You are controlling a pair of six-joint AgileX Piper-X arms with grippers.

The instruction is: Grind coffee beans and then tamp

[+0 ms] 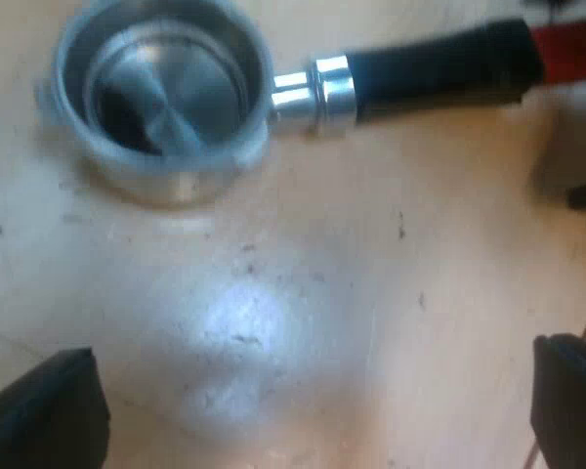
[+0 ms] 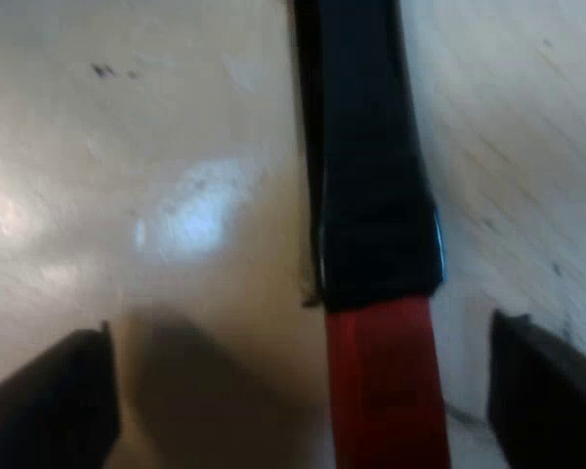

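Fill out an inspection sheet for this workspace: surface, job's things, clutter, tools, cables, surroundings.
surface: pale wooden top, bare apart from the items below.
job's things: metal holder lying loose on the top, basket looks empty; its dark handle ends in a red end.
clutter: a few dark specks on the wood.
tools: left tool open over bare wood near the holder's basket; right tool open, one finger on either side of the red end, not gripping it.
cables: nothing seen.
surroundings: nothing seen.
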